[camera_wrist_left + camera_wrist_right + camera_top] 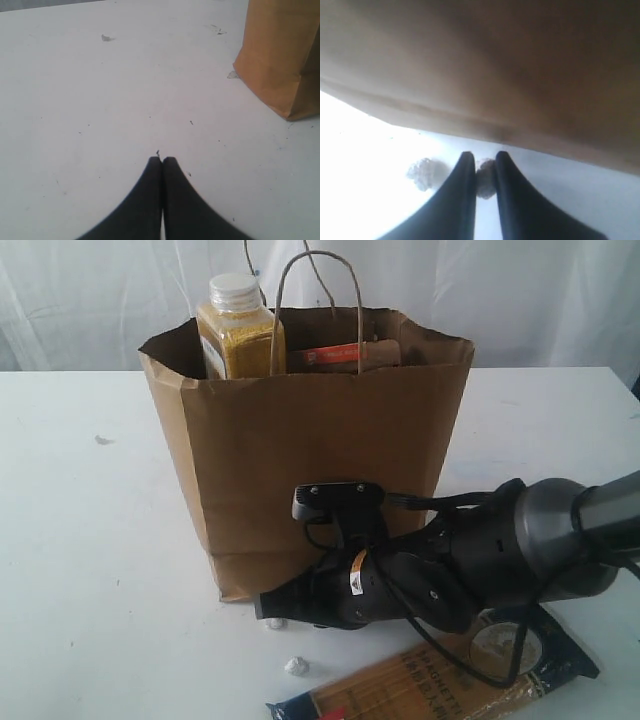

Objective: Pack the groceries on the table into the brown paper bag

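White table point(80, 540), brown bag point(320, 470) w/ bottle point(240, 340), pouch point(345, 355), R claw point(484, 157) pinching wad point(486, 182)

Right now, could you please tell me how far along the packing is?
Done: yellow-grain bottle and kraft pouch stand in the brown paper bag. In hand: right gripper pinches a white lump by the bag's base. Still to go: spaghetti packet on the table; jars unseen.

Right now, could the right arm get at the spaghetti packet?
Probably, after backing off: the spaghetti packet lies bare on the table beneath that arm, but the right gripper is down at the brown paper bag, around a small white lump.
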Controlling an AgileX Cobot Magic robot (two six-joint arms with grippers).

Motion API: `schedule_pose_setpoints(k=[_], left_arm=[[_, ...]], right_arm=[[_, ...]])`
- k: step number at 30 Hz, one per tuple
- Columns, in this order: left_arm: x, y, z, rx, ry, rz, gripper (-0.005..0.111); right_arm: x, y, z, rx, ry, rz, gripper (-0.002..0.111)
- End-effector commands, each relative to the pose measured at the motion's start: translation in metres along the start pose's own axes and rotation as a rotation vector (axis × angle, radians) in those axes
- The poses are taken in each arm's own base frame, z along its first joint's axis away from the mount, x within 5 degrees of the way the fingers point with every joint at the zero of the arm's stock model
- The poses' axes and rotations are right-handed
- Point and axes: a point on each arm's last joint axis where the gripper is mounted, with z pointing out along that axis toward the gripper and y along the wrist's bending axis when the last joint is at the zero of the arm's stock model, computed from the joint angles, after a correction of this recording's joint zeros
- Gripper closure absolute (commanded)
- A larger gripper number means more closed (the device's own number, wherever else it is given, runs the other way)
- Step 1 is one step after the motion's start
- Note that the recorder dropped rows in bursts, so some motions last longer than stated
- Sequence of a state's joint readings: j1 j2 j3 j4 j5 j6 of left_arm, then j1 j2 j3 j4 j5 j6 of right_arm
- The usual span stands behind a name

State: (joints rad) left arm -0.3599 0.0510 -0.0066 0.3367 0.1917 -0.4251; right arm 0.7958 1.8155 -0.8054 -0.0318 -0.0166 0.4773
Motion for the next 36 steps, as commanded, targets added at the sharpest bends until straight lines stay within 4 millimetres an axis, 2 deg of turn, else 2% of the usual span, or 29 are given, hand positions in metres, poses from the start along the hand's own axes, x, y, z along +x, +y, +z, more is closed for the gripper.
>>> schedule_pose_setpoints(k=[1,9,14,19,27,32,36], left_arm=[[0.002,0.0,0.001,-0.001,0.003,0.002,0.107],[0.002,0.0,0.001,-0.001,0.003,0.002,0.107],[0.002,0.0,0.001,-0.001,0.003,0.002,0.107],[0.002,0.0,0.001,-0.001,0.003,0.002,0.107],[0.002,0.0,0.001,-0.001,0.003,0.002,0.107],[0.002,0.0,0.001,-0.001,0.003,0.002,0.107],[0.002,0.0,0.001,-0.001,0.003,0.002,0.107]], right_arm=[[-0.005,-0.001,-0.016,0.007,-0.002,-0.012,0.108],[0.002,0.004,-0.068,-0.028,-0.048,-0.049,0.108],[0.003,0.004,-0.118,-0.068,-0.134,-0.077,0.108],[-0.004,0.006,-0.17,-0.114,-0.272,-0.134,0.108],[-0.03,0.0,-0.247,-0.096,-0.51,-0.184,0.108],[-0.054,-0.002,-0.273,-0.025,-0.577,-0.202,0.108],[-0.074,-0.005,-0.278,0.022,-0.61,-0.205,0.108]])
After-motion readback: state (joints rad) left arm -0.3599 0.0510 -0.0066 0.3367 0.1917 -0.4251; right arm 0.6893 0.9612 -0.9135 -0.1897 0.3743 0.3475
